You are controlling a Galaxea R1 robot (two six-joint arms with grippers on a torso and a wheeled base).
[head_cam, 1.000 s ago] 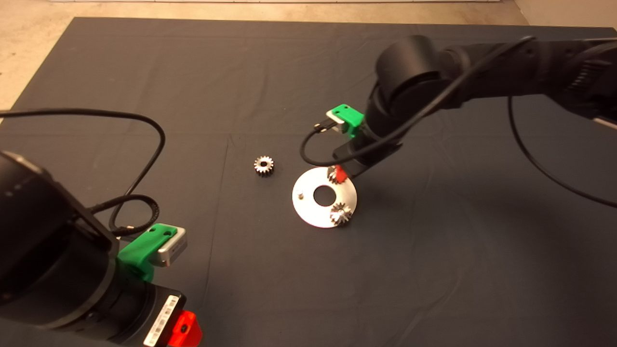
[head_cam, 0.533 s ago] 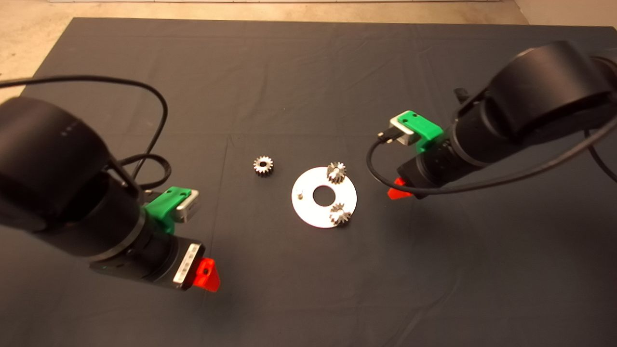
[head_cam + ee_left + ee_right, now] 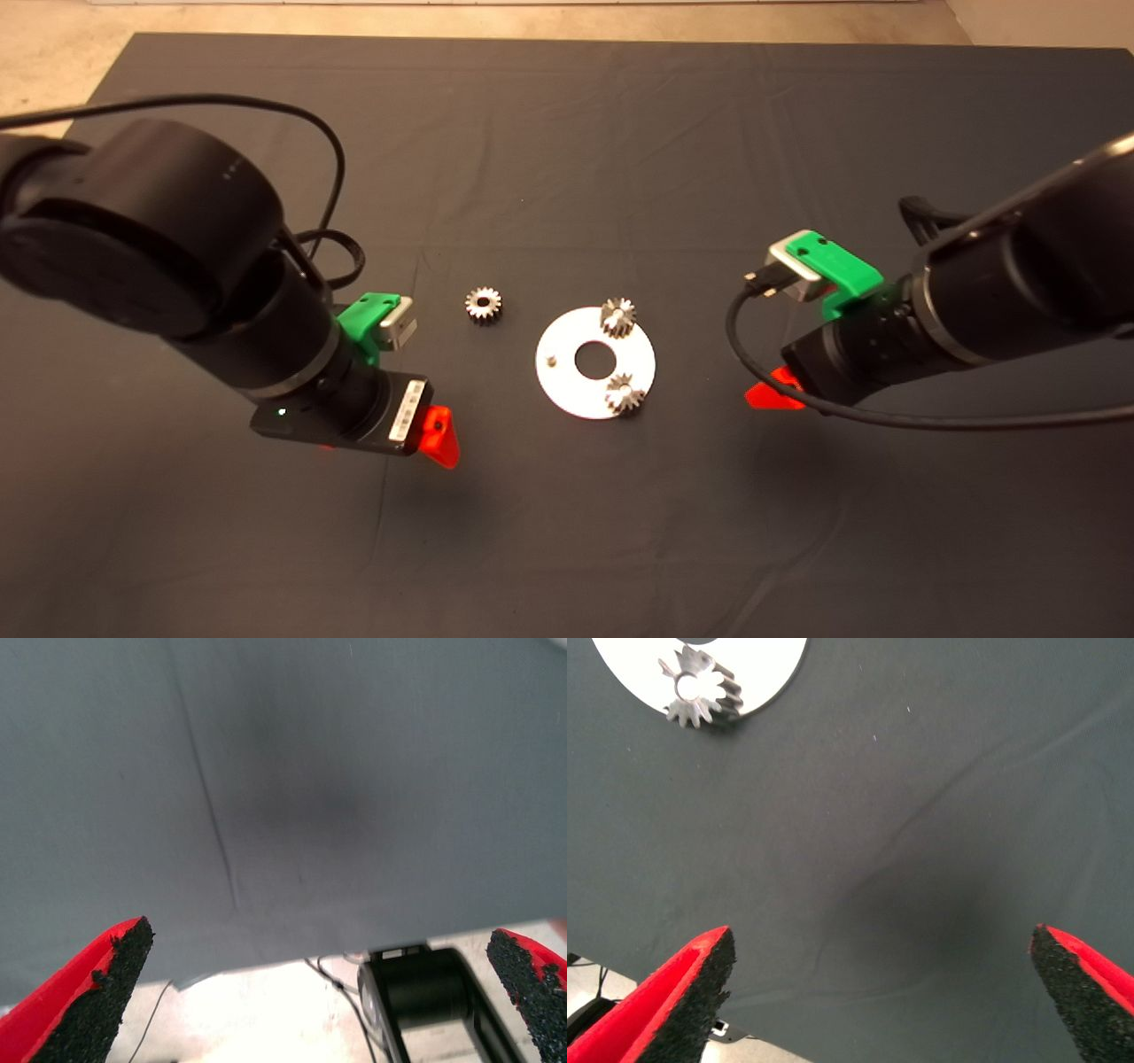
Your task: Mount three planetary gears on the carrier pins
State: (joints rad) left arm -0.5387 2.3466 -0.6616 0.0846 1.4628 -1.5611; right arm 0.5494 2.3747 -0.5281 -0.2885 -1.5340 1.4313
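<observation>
The silvery round disc [image 3: 567, 390] lies at the middle of the mat. Two planetary gears sit on carrier pins: one at the disc's far edge [image 3: 618, 316], one at its near right edge [image 3: 625, 393] [image 3: 700, 695]. A third carrier pin [image 3: 551, 361] stands bare on the left side of the disc. The third gear [image 3: 484, 305] lies loose on the mat, left of the disc. My left gripper [image 3: 440, 436] [image 3: 310, 992] hovers open near and left of the disc, holding nothing. My right gripper [image 3: 772, 392] [image 3: 881, 992] is open over bare mat to the right of the disc.
The dark mat [image 3: 567, 549] covers the table, with pale floor [image 3: 53, 80] beyond its far left corner. Both black arms and their cables reach in over the mat's left and right sides. A black arm part [image 3: 425, 992] shows past the mat's edge in the left wrist view.
My right gripper has let go of the gear on the far pin and pulled back to the right. My left arm has come in from the lower left toward the disc.
</observation>
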